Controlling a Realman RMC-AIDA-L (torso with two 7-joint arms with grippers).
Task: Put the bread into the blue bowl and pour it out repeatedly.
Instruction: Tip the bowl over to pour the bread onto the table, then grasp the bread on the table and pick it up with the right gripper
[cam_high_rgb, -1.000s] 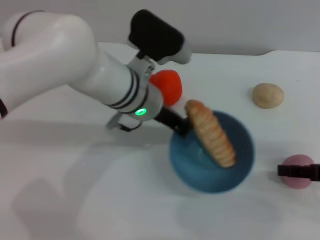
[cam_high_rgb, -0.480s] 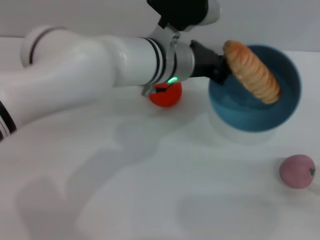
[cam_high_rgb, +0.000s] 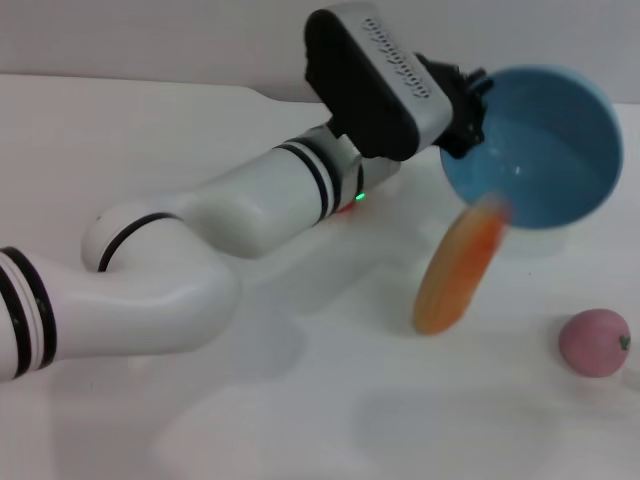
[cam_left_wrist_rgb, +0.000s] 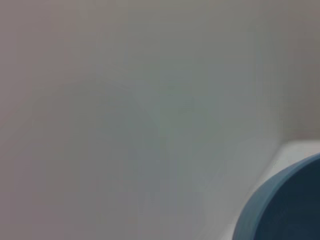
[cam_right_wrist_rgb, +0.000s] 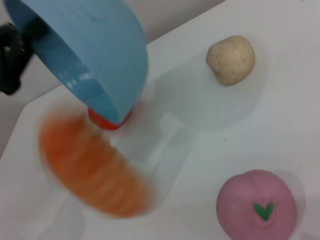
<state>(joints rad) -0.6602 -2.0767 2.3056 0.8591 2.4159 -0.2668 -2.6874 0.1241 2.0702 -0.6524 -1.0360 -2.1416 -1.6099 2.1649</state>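
The blue bowl (cam_high_rgb: 545, 150) is lifted high at the back right and tipped on its side, its opening facing the table's front. My left gripper (cam_high_rgb: 468, 108) is shut on the rim nearest the arm. The bread (cam_high_rgb: 457, 270), a golden-tan slab, is blurred in mid-air just below the bowl's lip, standing almost on end above the table. The right wrist view shows the tilted bowl (cam_right_wrist_rgb: 85, 47) with the bread (cam_right_wrist_rgb: 95, 170) under it and the left gripper (cam_right_wrist_rgb: 12, 50) at its rim. The left wrist view shows only the bowl's edge (cam_left_wrist_rgb: 282, 207). My right gripper is out of view.
A pink peach-like fruit (cam_high_rgb: 596, 342) lies at the front right of the white table (cam_high_rgb: 150, 140). A small beige ball (cam_right_wrist_rgb: 230, 59) sits farther back. A red object (cam_right_wrist_rgb: 107, 121) peeks out under the bowl. My left arm (cam_high_rgb: 250, 210) spans the table's middle.
The left arm has raised the bowl further and tipped it over. The bread, which lay across the bowl's rim, has slid out and is dropping toward the table.
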